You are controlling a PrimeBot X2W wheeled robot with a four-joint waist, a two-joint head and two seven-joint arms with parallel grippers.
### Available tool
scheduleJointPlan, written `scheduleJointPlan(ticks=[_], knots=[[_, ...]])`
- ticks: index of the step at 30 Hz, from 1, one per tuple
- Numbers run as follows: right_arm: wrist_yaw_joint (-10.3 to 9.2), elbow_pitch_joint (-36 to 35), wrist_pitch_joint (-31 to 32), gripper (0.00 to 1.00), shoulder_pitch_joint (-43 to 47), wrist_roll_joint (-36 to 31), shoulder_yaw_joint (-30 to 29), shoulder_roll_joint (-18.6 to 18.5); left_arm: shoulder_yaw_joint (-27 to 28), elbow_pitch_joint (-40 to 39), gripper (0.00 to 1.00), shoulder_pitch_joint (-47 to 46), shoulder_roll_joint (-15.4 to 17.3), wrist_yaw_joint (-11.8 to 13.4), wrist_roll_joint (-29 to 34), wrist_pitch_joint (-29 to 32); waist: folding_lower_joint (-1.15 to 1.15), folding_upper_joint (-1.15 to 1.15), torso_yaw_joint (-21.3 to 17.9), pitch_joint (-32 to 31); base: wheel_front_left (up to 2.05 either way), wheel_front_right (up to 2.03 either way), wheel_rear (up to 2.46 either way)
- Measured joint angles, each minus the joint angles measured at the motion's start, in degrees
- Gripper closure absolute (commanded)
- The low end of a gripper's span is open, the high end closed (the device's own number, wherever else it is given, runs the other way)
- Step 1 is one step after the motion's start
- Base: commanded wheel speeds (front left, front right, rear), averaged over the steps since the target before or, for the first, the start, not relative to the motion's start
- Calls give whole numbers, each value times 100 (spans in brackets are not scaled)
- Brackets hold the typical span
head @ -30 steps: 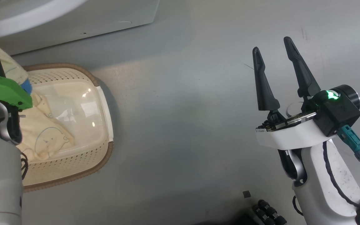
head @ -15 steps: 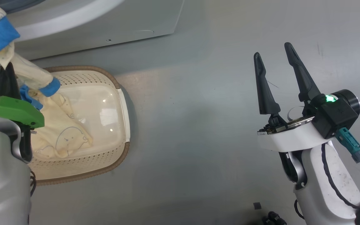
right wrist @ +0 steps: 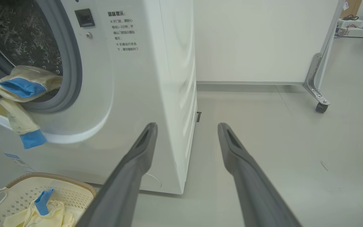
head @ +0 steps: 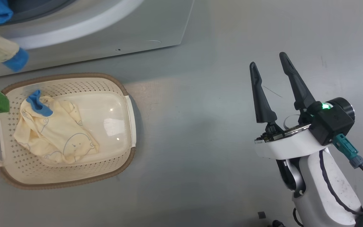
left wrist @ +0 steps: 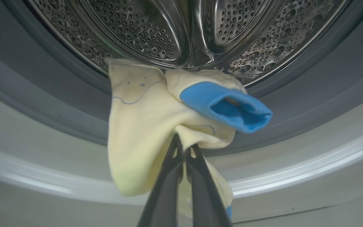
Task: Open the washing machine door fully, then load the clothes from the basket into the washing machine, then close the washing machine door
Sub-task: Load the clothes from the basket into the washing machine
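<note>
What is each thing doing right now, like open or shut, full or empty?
washing machine, front open.
held garment, at the drum mouth, one cuff dangling outside.
left gripper, shut on the held garment.
right gripper, open, empty.
basket, on the floor, not empty.
basket garment, crumpled inside the basket.

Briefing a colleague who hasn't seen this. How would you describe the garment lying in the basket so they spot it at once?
Find the white washing machine; on the floor by it sits a brown-rimmed cream basket. The garment is the crumpled pale yellow one inside it. Unlike the other garment, pinched by the left gripper at the drum mouth, nothing holds it.
</note>
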Motion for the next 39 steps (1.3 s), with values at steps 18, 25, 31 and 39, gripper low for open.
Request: scheduleJointPlan(ticks=[18,25,31,39], knots=[[-108,-236,0,0,-21,465,383,1,-13,-516,100,-1076,847,-193,-357,1774,0,0,-535,299,0,0,0],[-155,-346,0,0,-167,604,553,2,63,-557,100,-1731,1298,-194,-600,2651,0,0,-770,545,0,0,0],[-203,-411,0,0,-292,775,722,3,141,-655,100,-2258,1636,-194,-713,3075,0,0,-996,776,0,0,0],[-263,-444,0,0,-378,929,870,5,171,-761,100,-2899,2063,-199,-654,3204,0,0,-1334,1037,0,0,0]])
